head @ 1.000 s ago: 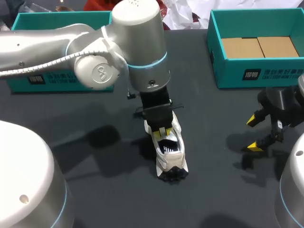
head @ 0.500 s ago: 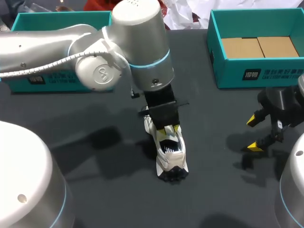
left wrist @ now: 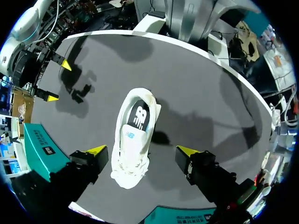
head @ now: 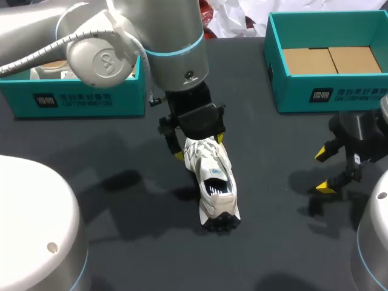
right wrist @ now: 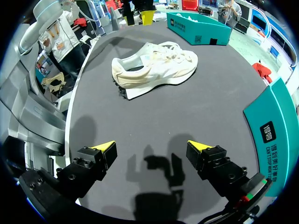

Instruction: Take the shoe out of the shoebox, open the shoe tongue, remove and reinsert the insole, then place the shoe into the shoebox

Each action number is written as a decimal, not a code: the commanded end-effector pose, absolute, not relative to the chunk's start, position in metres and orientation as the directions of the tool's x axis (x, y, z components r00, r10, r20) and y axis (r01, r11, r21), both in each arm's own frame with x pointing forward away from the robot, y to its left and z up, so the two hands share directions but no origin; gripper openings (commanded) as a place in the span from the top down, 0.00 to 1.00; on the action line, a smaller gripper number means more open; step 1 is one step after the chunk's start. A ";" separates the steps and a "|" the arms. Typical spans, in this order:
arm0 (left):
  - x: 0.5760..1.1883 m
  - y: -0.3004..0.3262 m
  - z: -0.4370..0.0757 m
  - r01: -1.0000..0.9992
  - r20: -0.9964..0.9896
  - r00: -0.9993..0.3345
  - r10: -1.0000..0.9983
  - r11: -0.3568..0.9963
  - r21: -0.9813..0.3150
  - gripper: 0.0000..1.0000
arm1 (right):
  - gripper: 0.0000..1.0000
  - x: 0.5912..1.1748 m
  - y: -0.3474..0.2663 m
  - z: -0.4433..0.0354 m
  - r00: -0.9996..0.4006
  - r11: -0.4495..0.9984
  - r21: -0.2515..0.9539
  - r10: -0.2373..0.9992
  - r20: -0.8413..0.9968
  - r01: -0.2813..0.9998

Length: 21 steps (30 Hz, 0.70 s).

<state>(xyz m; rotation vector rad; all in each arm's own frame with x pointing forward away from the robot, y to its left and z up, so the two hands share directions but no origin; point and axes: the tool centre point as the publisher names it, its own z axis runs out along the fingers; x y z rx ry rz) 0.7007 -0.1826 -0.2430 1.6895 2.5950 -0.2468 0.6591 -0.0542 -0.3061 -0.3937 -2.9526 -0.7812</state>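
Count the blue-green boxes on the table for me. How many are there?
2. The left box sits at the far left, partly behind the left arm. The right box sits at the far right. I see no others.

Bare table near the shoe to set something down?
Dark tabletop between white mesh sneaker and right gripper; also between sneaker and left teal cardboard box. Crowded at the sneaker's toe, under the open left gripper.

Matt dark table (head: 121, 242), white mesh-cloth shoe (head: 212, 182), cardboard-bottomed shoebox (head: 330, 60)
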 end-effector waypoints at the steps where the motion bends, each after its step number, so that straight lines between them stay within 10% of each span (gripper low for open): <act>1: 0.696 -0.185 -0.237 0.912 -0.110 -0.408 0.906 0.401 -0.083 0.00 | 0.00 0.657 -0.054 -0.306 -0.965 0.840 0.476 0.231 0.121 0.261; 7: 0.692 -0.186 -0.238 0.895 -0.085 -0.445 0.891 0.439 -0.082 0.00 | 0.00 0.657 -0.054 -0.306 -0.965 0.840 0.476 0.231 0.121 0.261; 12: 0.683 -0.197 -0.236 0.315 0.001 -0.949 0.316 0.945 0.086 0.00 | 0.00 0.657 -0.054 -0.306 -0.965 0.840 0.476 0.231 0.121 0.261; 21: 0.683 -0.197 -0.236 0.315 0.001 -0.949 0.316 0.945 0.086 0.00 | 0.00 0.657 -0.054 -0.306 -0.965 0.840 0.476 0.231 0.121 0.261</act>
